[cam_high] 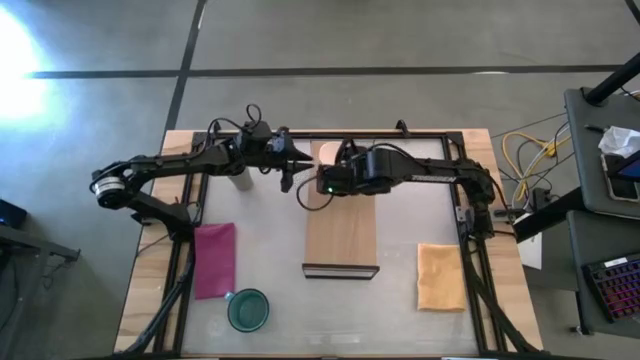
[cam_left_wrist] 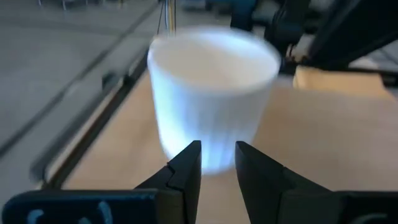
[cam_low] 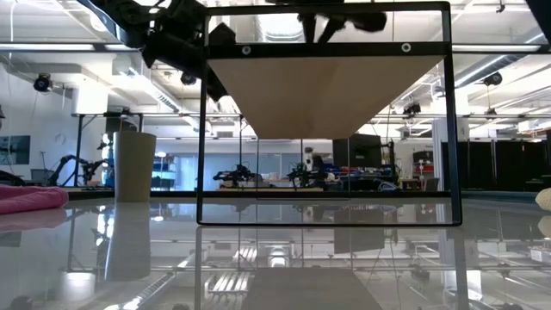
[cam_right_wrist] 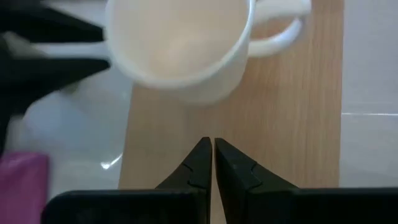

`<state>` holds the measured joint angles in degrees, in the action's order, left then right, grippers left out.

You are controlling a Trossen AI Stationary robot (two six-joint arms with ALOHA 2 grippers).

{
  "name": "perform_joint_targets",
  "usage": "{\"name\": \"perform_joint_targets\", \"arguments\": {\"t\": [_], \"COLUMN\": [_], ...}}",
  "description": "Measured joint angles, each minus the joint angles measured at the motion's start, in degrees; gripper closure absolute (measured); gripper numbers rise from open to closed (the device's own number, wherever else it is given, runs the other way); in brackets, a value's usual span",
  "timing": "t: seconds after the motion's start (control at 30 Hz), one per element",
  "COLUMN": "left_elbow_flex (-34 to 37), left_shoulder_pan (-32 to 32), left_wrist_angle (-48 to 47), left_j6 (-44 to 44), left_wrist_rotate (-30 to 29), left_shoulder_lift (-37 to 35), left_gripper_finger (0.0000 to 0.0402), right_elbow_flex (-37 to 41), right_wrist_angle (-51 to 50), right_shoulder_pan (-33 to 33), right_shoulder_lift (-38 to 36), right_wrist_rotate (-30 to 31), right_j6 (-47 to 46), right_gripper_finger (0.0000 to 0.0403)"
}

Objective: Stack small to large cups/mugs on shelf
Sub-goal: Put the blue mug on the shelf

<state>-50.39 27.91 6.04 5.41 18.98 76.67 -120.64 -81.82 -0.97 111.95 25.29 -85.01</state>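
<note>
A small white handled mug stands upright on its base at the far end of the light-wood shelf. The shelf lies flat with its dark edge toward the near side. My left gripper is narrowly open, level, right at the mug's left side. My right gripper is shut and hovers above the shelf, just near of the mug. The olive-brown cup stands upright left of the shelf. The teal-green bowl stands near the table's near edge. My left gripper's fingertips come level from the table's left, right up to the white mug's side wall opposite its handle. I cannot tell whether they touch it. The mug stands upright on the shelf.
A pink cloth lies left of the shelf and an orange-yellow cloth lies to its right. A black frame runs round the glass table. Both arms meet over the shelf's far end. The olive cup stands close by my left arm.
</note>
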Motion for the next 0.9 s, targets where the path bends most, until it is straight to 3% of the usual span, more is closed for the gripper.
{"name": "perform_joint_targets", "arguments": {"t": [0.2,0.33,0.43,0.67,0.9], "left_elbow_flex": [-0.12,0.21,0.23,1.95,8.48], "left_shoulder_pan": [-0.04,-0.89,-1.08,-1.19,-1.74], "left_wrist_angle": [-20.27,-27.76,-32.17,-50.64,-57.34], "left_j6": [1.26,7.1,5.07,2.47,-0.03], "left_wrist_rotate": [0.64,0.81,0.84,2.36,14.28], "left_shoulder_lift": [-11.44,-20.11,-25.88,-35.71,-46.9], "left_gripper_finger": [0.0317,0.0317,0.0317,0.0317,0.0317], "right_elbow_flex": [0.0,0.0,0.0,0.0,0.0], "right_wrist_angle": [0.19,0.27,1.19,14.77,33.87], "right_shoulder_pan": [-5.08,-7.23,-7.99,-10.66,-16.91], "right_shoulder_lift": [-2.46,-3.29,-3.17,-0.2,6.51], "right_wrist_rotate": [1.5,3.1,3.27,0.17,2.3], "right_j6": [-1.14,-2.85,-3.04,-3.01,-11.31], "right_gripper_finger": [0.0378,0.0343,0.0311,0.0253,0.0252]}}
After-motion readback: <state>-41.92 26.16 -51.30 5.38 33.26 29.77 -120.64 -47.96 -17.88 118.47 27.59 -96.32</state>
